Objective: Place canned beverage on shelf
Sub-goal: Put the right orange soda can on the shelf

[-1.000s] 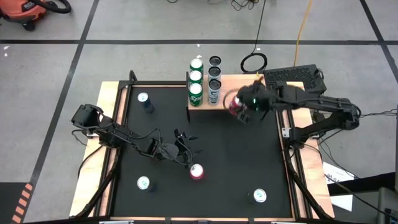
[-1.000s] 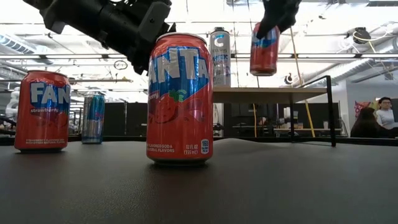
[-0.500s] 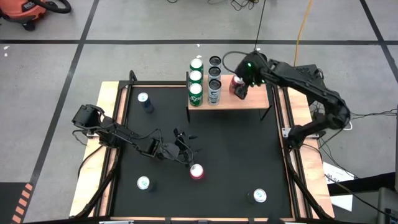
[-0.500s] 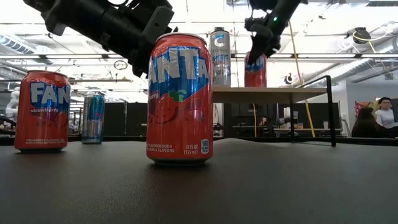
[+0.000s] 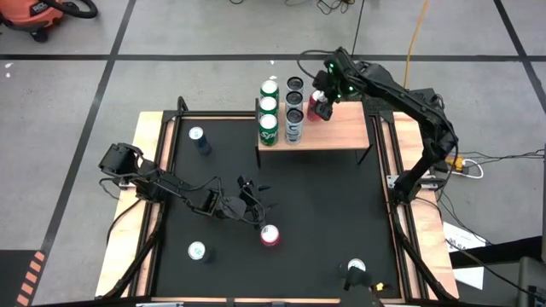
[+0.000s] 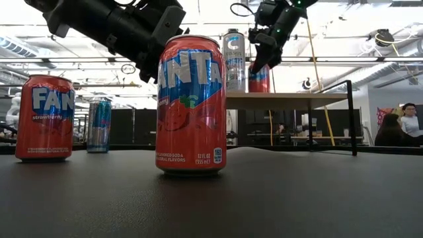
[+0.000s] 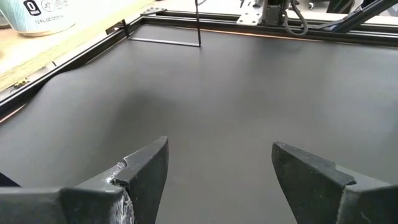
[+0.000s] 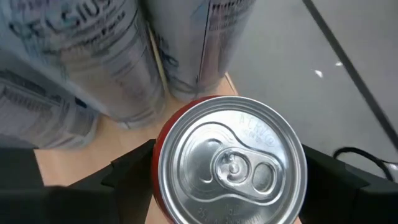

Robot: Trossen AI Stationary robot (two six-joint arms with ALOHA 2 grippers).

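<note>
The shelf (image 5: 333,132) is a light-wood plank on black legs at the table's far side. Three green cans (image 5: 269,111) and three tall silver cans (image 5: 294,107) stand on it. My right gripper (image 5: 322,95) is shut on a red can (image 5: 316,109) just right of the silver cans (image 8: 93,56). The red can is upright in the low view (image 6: 259,79), its base at the plank top (image 6: 291,99). My left gripper (image 5: 256,203) is open and empty over the black mat (image 7: 249,93), beside a red Fanta can (image 5: 270,235). My right gripper pinches the red can's upper side wall between its two fingers (image 8: 134,165), just below the rim (image 8: 163,163). The fingers come from above and point down. The can is upright, top up, with its base at the wooden plank.
On the black mat stand a blue can (image 5: 199,139) at the far left, a can (image 5: 196,251) at the near left and a can (image 5: 356,268) at the near right. The plank's right half (image 5: 350,128) is bare. A person (image 6: 406,122) sits in the room behind.
My right gripper has carried the red can from above the shelf's near edge toward the table's far edge and left. It has lowered the can from well above the plank down to it, beside the tall silver cans, and the can has come upright.
</note>
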